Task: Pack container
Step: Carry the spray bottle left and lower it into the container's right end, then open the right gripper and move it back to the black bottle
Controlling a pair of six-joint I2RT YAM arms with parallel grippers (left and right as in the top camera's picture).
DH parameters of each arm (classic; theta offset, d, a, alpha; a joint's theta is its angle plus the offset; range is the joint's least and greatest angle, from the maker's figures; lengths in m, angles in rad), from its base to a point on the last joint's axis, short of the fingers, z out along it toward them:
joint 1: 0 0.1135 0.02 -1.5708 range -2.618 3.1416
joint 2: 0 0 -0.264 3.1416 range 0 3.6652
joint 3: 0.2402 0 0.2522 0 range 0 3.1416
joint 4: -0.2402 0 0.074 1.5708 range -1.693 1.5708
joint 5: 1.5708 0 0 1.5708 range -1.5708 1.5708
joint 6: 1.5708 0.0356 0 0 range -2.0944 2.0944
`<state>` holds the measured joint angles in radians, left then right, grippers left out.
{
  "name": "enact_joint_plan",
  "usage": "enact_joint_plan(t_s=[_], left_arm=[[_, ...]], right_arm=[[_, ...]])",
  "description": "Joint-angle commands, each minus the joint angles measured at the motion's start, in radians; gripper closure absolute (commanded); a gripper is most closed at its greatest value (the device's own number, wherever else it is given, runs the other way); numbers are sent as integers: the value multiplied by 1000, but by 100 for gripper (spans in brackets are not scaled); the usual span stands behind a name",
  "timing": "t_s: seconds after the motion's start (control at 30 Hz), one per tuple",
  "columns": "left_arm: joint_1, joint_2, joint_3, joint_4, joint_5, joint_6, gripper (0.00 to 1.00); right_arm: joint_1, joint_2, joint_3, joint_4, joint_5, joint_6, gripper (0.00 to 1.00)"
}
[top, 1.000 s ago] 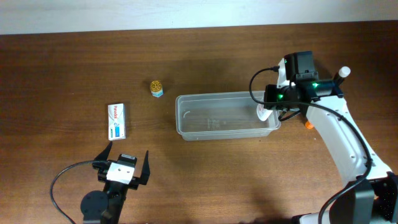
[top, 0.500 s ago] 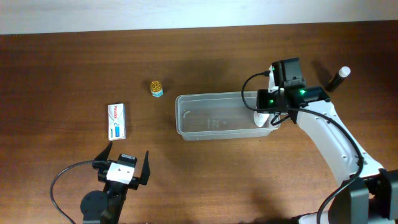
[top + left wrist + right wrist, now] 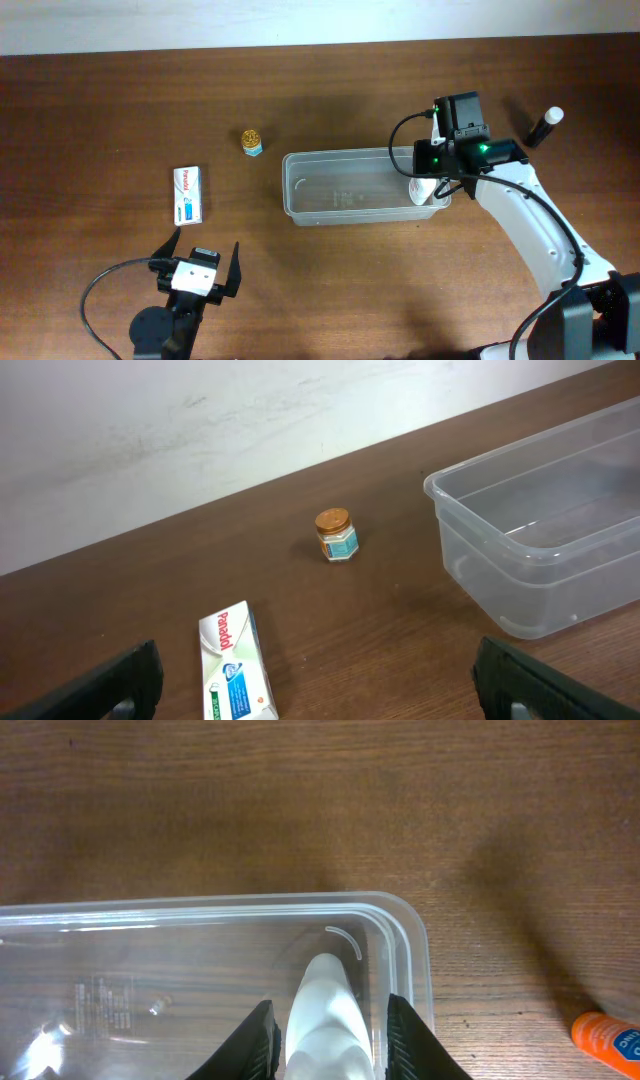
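Observation:
The container (image 3: pixel 350 156) is a clear plastic tub in the middle of the table, also in the left wrist view (image 3: pixel 540 575) and the right wrist view (image 3: pixel 200 906). A white bottle (image 3: pixel 325 1010) stands inside its right end, seen from above as a white shape (image 3: pixel 428 191). My right gripper (image 3: pixel 431 186) hangs over that end; in the right wrist view the right gripper (image 3: pixel 327 1025) straddles the bottle, open, with a narrow gap on each side. My left gripper (image 3: pixel 207 256) stands open near the front left edge, wide and holding nothing, as the left gripper (image 3: pixel 318 678) shows.
A small jar with a gold lid (image 3: pixel 251 141) (image 3: pixel 335 535) stands left of the tub. A white and blue box (image 3: pixel 187 194) (image 3: pixel 235 670) lies flat ahead of the left gripper. An orange item (image 3: pixel 610 1038) lies right of the tub. A black and white marker (image 3: pixel 545 125) rests far right.
The right gripper barely moved; the white bottle was already inside the tub's right end. Its jaws eased apart a little. The left arm stayed still.

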<state>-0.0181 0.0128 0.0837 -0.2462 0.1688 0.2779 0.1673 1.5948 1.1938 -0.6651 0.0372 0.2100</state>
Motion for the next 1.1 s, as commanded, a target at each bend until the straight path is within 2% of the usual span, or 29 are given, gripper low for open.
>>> enact_joint_plan(t_s=[0.0,0.07,0.13,0.37,0.5,0.63,0.77,1.07], left_arm=[[6,-7,-5,0,8,15,1],[6,-7,-5,0,8,15,1],[6,-7,-5,0,8,15,1],[6,-7,-5,0,8,15,1],[6,-7,-5,0,8,15,0],[6,-7,-5,0,8,15,1],[6,-7,-5,0,8,15,1],[6,-7,-5,0,8,15,1]], right_arm=[[10,-6,52,0,20,4,69],[10,-18,85,-12,21,-20,62],[7,-32,138,-49,26,-48,47],[-92,-80,344,-135,28,-44,28],[-233,-85,443,-146,28,-42,10],[-399,-70,444,-151,20,74,8],[-512,-9,443,-155,-29,80,7],[-562,184,443,-127,-32,37,7]])
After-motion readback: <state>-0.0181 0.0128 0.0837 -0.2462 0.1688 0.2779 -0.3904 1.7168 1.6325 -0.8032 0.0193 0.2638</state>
